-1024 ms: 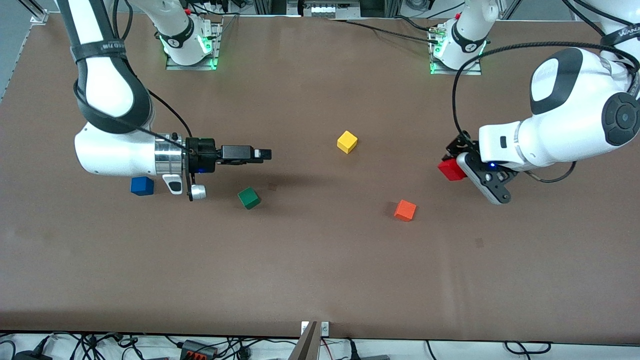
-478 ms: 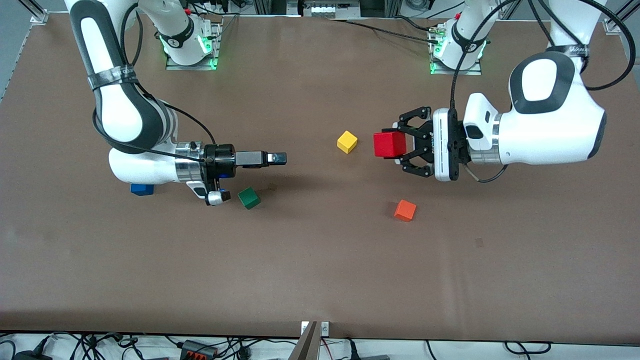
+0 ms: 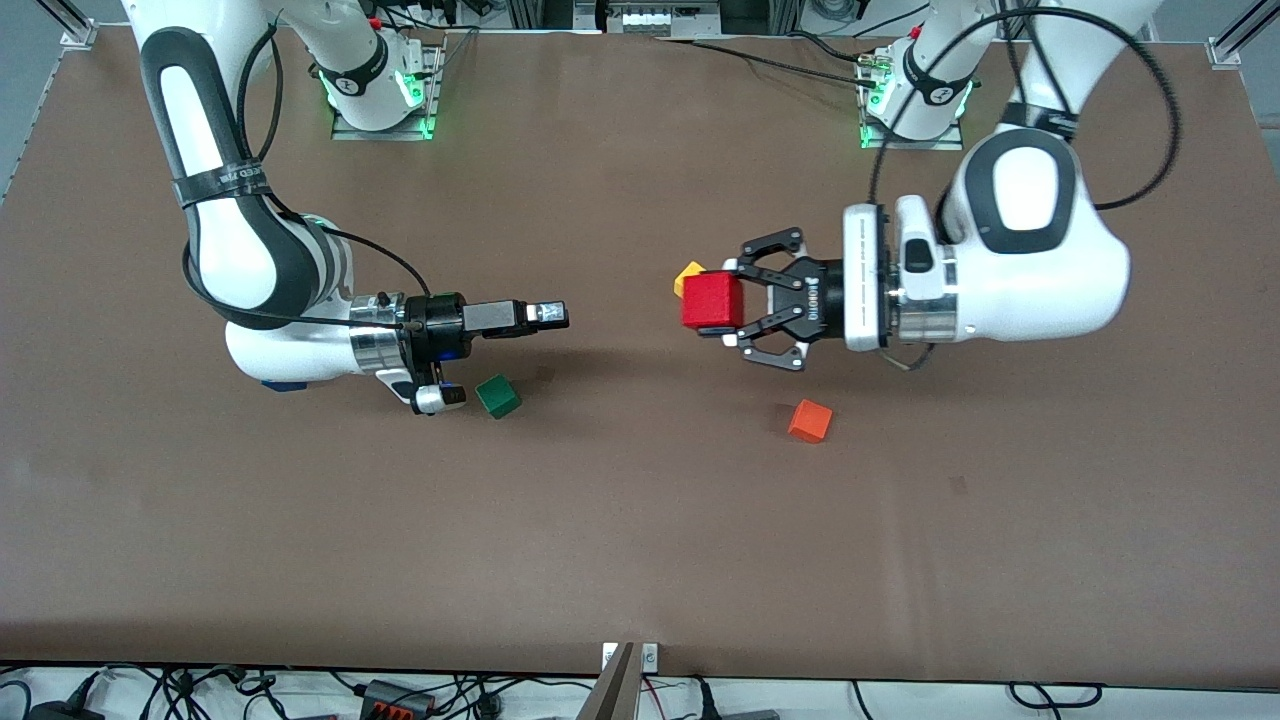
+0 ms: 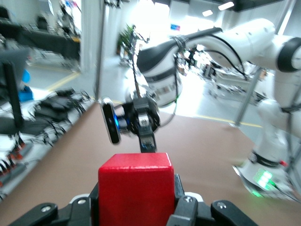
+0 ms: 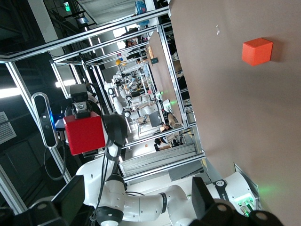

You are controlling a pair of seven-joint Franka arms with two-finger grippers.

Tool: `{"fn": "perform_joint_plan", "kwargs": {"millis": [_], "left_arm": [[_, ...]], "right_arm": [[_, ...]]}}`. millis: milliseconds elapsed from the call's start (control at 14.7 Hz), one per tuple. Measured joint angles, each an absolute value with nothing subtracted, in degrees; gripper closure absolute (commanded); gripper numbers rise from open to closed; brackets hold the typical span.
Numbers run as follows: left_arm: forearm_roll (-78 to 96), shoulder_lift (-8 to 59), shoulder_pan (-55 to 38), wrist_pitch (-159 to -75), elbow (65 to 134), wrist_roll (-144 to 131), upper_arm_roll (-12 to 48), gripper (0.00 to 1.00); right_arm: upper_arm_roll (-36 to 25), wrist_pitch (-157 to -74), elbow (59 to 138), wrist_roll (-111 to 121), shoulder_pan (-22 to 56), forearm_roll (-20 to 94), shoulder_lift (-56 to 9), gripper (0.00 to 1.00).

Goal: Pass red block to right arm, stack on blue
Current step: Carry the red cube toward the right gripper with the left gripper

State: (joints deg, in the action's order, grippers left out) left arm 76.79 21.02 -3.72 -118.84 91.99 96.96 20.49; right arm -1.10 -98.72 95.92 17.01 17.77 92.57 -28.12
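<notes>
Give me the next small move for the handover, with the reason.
Probably bring the left tool, shut on the red block, a bit closer to the right tool. Both point at each other above the table with a clear gap between them, and the right tool is open, ready to take the block.

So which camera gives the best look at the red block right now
The left wrist view: the red block fills the foreground, held in the left gripper. The front view shows it smaller, held over the table near the yellow cube. The right wrist view shows it small and distant.
</notes>
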Motion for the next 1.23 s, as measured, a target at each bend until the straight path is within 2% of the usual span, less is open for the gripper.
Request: {"fn": "perform_joint_plan", "kwargs": {"millis": [409,751,1228], "left_arm": [[97.58,24.73,-13.34,-132.89,93.65,110.78,20.6,0.87],[109.09,27.98,-15.14,-133.2,93.82,122.19,20.59,0.87],[112.95,28.18,-16.51,-133.24,93.7,123.07,20.6,0.86]], "right_arm": [[-1.12,-98.3,95.82,17.01,16.74,94.56,-28.2,0.0],[-1.38,-91.49,95.83,18.36,14.65,99.17,-29.89,0.0],[-0.99,-91.03,94.78,18.86,16.36,99.33,-31.09,0.0]]}}
